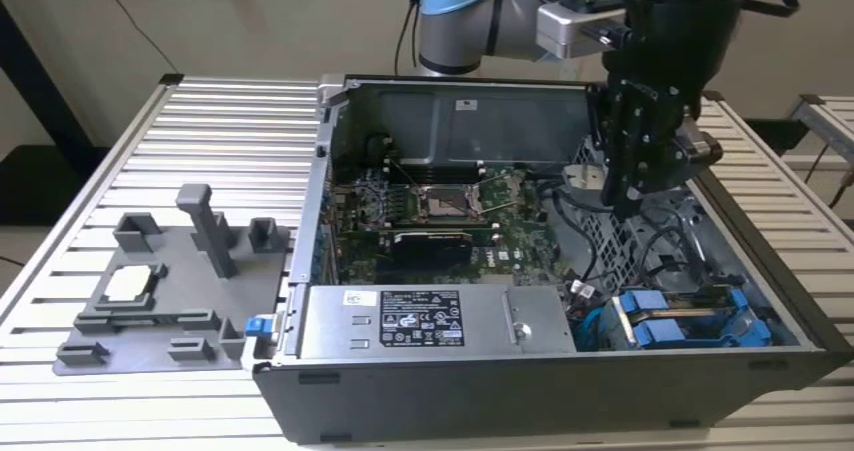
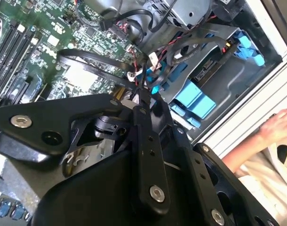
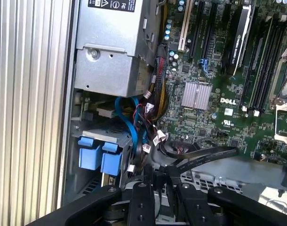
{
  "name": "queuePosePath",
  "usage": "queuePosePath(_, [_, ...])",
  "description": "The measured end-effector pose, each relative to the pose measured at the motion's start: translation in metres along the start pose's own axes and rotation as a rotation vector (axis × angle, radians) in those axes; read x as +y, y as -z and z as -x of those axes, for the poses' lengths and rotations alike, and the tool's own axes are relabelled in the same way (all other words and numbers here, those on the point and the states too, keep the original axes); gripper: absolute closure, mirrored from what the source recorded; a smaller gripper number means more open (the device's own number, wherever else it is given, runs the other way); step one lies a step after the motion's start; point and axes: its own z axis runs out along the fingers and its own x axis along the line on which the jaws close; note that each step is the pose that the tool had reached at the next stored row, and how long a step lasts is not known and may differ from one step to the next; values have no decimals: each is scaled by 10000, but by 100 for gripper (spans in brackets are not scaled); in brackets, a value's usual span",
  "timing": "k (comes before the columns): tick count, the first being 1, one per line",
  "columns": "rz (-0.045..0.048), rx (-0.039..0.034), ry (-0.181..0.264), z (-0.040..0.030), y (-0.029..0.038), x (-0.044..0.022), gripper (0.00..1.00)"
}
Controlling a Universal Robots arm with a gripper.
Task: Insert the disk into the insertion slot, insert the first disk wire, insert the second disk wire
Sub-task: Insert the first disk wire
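My gripper [image 1: 621,203] hangs inside the open computer case [image 1: 314,221], above the metal drive cage on the exterior view's right. Its fingers [image 3: 147,188] are still part open around the end of a black disk wire [image 3: 204,157], which loops back over the motherboard [image 3: 214,70]. In the second wrist view the gripper [image 2: 142,92] tapers to a point among red and black wires. Two blue carrier frames [image 1: 667,319] sit side by side in the insertion slot [image 3: 87,136] below the gripper. I cannot tell which one holds the disk.
A silver power supply [image 1: 400,321] fills the case's near corner beside the blue frames [image 3: 100,157]. A grey fixture plate [image 1: 160,291] lies on the slatted table at the exterior view's left. A person's hand [image 2: 275,127] rests outside the case wall. Loose cables crowd the drive cage.
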Motion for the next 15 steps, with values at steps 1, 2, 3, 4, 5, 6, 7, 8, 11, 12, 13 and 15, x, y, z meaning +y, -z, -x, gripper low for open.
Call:
queuePosePath(1, [-30,14,-3,0,1,4,73])
queuePosePath(2, [-60,28,-6,1,0,7,76])
queuePosePath(3, [-90,46,-8,2,1,10,76])
queuePosePath(4, [-112,64,-10,2,0,13,83])
queuePosePath(5, [-126,79,-12,3,-1,15,83])
queuePosePath(6, [-139,91,-13,3,-1,16,83])
queuePosePath(7, [-148,95,-12,3,-1,16,83])
queuePosePath(8, [-150,98,-11,2,-1,16,83])
queuePosePath(11, [-152,97,-14,-10,-4,19,84])
queuePosePath(12, [-152,98,-13,-17,-6,20,84])
queuePosePath(13, [-152,98,-13,-24,-8,22,84])
queuePosePath(15, [-151,99,-12,-43,-13,25,84])
